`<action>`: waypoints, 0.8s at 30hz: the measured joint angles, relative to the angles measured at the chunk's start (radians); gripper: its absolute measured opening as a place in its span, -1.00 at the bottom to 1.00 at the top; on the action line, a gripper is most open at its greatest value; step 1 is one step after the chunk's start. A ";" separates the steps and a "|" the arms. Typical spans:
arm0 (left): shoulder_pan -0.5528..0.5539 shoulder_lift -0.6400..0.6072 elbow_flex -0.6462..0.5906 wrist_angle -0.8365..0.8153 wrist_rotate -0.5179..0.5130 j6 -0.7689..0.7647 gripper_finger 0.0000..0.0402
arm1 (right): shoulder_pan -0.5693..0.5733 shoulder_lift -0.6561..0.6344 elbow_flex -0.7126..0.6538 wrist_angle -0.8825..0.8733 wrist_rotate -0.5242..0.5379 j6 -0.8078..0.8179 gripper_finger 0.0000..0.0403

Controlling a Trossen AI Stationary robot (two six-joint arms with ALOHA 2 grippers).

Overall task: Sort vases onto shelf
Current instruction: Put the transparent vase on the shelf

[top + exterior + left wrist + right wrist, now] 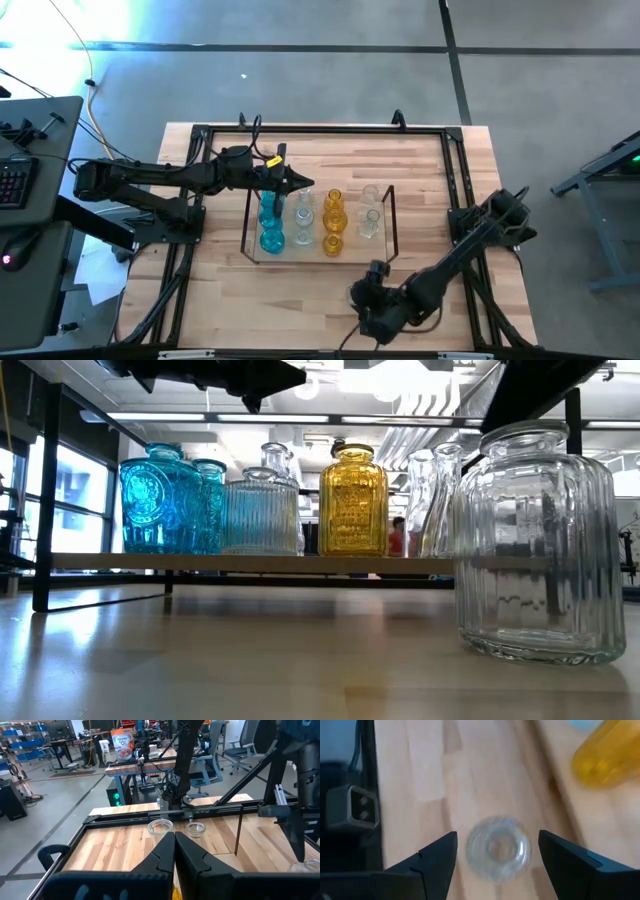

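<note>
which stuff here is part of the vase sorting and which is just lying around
Job:
- blue vases, pale vases, amber vases, clear vases on the shelf
- loose clear vase under the open right gripper

Lying about:
- keyboard
- yellow cable

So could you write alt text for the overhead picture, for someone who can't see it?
Blue, clear and yellow vases stand in rows on a shelf mid-table. The left gripper, shut, hovers over them; the right gripper, open, is near the table's front edge.
</note>
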 joint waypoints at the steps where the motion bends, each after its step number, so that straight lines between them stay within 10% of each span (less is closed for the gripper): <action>1: 0.000 0.000 0.000 -0.002 0.000 0.000 -1.00 | -0.021 0.000 0.022 -0.035 -0.066 0.009 0.30; 9: 0.000 0.000 0.000 -0.030 0.001 0.011 -1.00 | -0.138 0.000 0.143 -0.169 -0.321 -0.104 0.30; 24: 0.000 0.000 0.000 -0.046 0.002 0.019 -1.00 | -0.142 0.057 0.160 -0.196 -0.374 -0.185 0.30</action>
